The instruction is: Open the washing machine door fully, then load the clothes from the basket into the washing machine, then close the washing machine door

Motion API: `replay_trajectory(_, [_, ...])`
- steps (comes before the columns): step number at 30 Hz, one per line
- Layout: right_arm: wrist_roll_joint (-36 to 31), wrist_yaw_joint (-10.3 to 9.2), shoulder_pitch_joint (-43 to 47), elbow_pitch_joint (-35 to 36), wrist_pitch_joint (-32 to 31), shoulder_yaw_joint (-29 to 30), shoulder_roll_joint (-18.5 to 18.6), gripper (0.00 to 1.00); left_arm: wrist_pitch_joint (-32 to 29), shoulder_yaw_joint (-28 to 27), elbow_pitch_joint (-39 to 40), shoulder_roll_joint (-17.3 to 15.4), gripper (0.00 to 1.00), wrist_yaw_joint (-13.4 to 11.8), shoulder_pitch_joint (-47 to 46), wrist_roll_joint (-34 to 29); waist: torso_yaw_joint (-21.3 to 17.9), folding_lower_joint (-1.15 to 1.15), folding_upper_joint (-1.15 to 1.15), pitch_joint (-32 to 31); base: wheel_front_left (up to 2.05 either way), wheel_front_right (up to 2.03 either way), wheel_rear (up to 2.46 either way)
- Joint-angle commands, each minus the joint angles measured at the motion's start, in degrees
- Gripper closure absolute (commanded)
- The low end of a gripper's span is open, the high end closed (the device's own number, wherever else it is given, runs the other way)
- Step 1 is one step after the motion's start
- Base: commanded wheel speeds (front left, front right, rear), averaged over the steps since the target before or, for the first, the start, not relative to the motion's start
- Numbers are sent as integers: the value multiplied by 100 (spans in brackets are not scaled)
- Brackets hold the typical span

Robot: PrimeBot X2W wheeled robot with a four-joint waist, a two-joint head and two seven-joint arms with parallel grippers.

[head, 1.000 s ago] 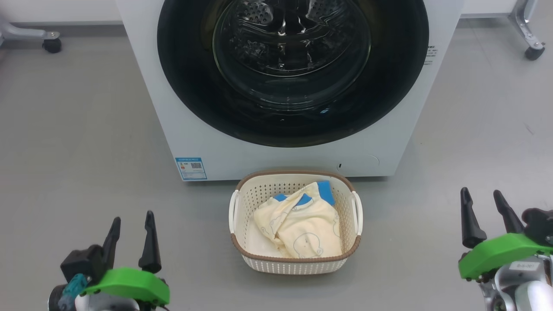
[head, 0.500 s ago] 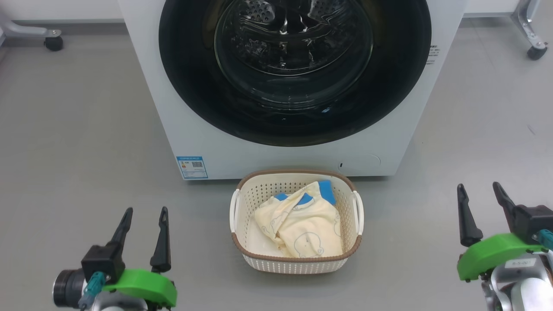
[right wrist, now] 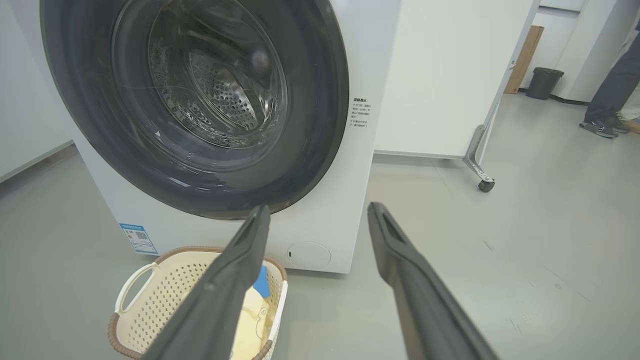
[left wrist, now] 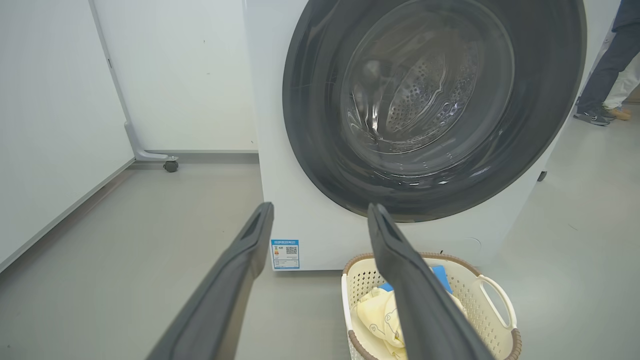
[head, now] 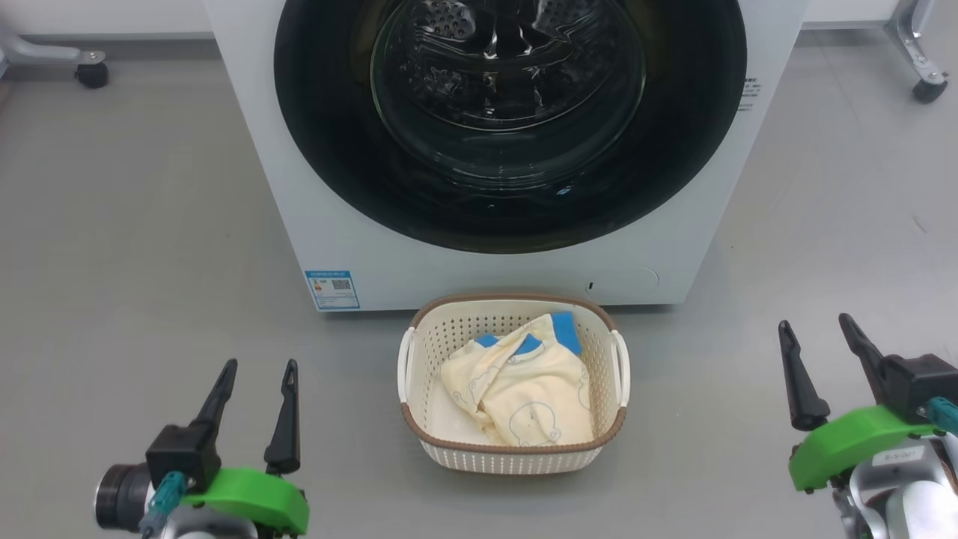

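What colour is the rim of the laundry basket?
Brown, around a cream perforated basket. The rim shows best in the head view.

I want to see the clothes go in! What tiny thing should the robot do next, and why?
Probably lift the right gripper toward the rim of the washing machine door. That door looks shut, so the clothes in the basket cannot go in yet. The gripper's jaws are open and empty, low beside the basket. I can't tell which side swings out.
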State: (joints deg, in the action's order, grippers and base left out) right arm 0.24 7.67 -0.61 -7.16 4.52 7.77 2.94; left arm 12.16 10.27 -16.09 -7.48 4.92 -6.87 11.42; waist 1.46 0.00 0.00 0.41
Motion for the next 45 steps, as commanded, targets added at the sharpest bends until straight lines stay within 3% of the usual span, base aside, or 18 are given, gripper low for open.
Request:
replay_trajectory(1, [-57,-19,-324,213,69,-92,98,0,64,-178,202,-140,0,-33,-298,23,2,0,0,7,0,0,0])
replay_trajectory(16, [-80,-19,-370,218,96,-29,70,0,132,-82,219,-227,0,-65,-348,22,-3,0,0,58,31,31,-62])
replay_trajectory(45, [-78,-19,-395,260,97,44,54,0,201,2,213,-273,0,-168,-362,150,-154,0,0,134,116,116,-232])
